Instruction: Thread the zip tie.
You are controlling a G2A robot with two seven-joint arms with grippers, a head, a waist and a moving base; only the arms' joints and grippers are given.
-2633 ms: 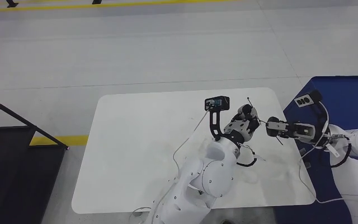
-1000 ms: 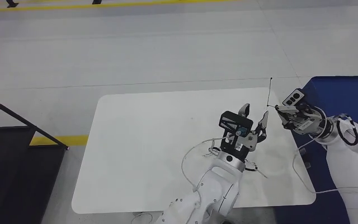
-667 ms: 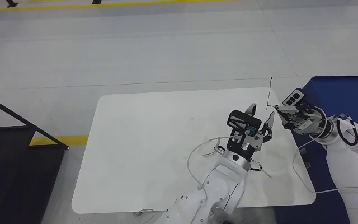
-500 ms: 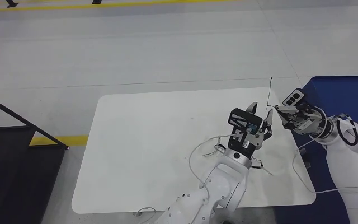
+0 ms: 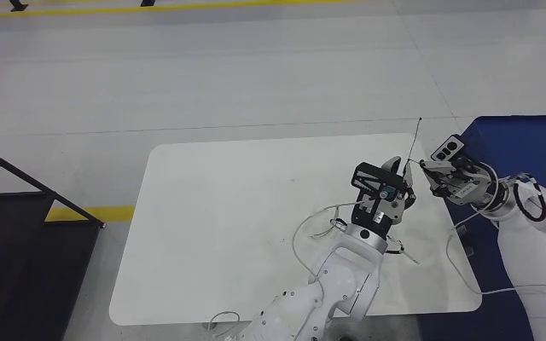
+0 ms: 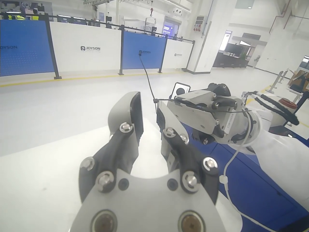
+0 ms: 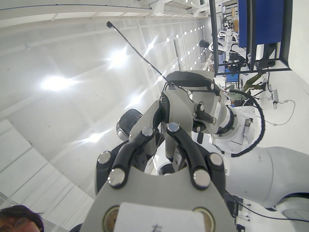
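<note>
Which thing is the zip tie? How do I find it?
Look at the white table, then at its far right corner. The right claw there pinches a thin black strip that pokes out like an antenna: that is the zip tie. Nothing else there is so skinny, with a tiny square head at its tip.

Parted left gripper (image 6: 149, 112) beside zip tie (image 6: 146, 78)

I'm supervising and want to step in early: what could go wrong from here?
1. The open left tool sits right beside the right tool; if it moves in, the two might collide.
2. The zip tie is thin and stands out long from the shut right tool; a nudge from a left finger could bend it or push it off line.
</note>
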